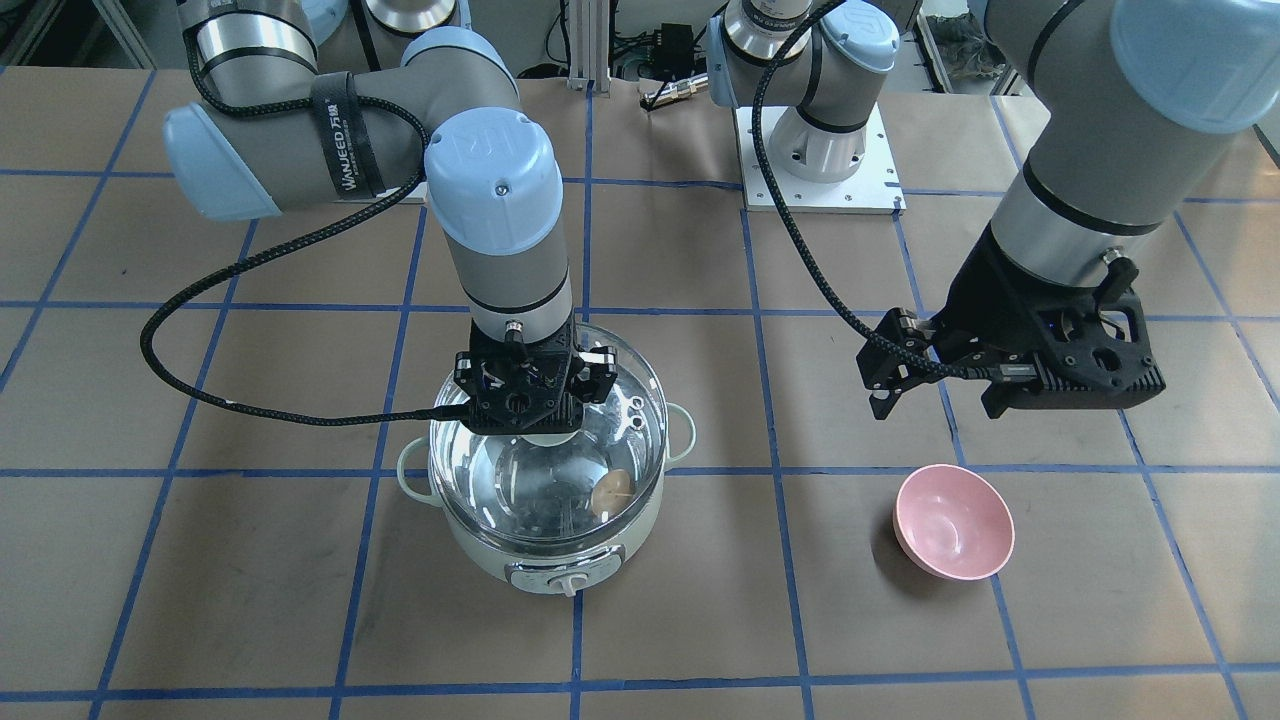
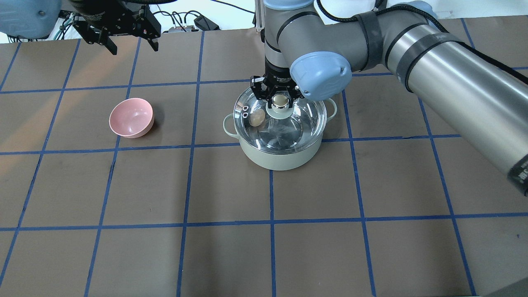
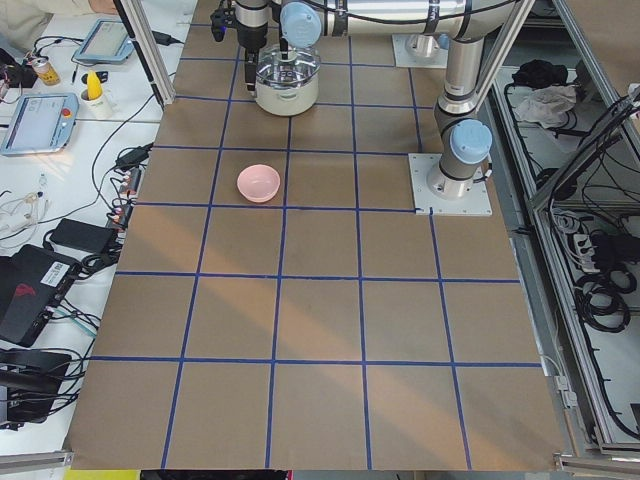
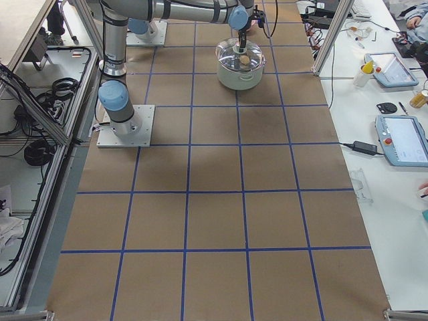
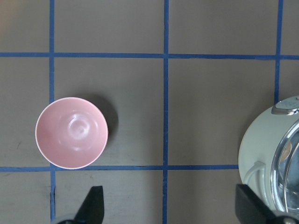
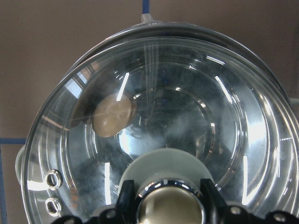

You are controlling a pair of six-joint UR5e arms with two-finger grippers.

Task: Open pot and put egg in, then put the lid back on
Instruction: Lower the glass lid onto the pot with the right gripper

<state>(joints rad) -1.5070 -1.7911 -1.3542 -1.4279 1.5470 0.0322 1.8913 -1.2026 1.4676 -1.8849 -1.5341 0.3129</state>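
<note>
Two grippers logged. Right gripper (image 6: 166, 199): pointing straight down over the pot (image 2: 280, 159), fingers drawn in close on either side of the cream-gold knob (image 2: 280, 100). In the right wrist view both fingers (image 6: 124, 199) press against the knob's flanks, no gap visible. Nothing else in its grasp.

Lid (image 2: 299, 119): clear glass, covering the pot's mouth, rim lined up with the pot's rim. Cannot tell whether it is fully seated or a shade above.

Egg (image 2: 257, 119): inside the pot, seen through the glass, lying on the steel floor off-centre, toward the robot's left side of the pot.

Pot: upright on the worktop (image 2: 264, 247), near the middle of its length, nearer the operators' edge than the robot's edge. Control dial (image 1: 572, 582) faces the operators' edge. Side handles point along the worktop's length.

Left gripper (image 2: 133, 41): raised well above the worktop, fingers spread wide, nothing between them, touching nothing. Its wrist camera looks straight down on the pink bowl (image 2: 131, 117) and one edge of the pot.

Pink bowl: upright, well apart from the pot, on the side toward the worktop's left end, about as far from the operators' edge as the pot.
</note>
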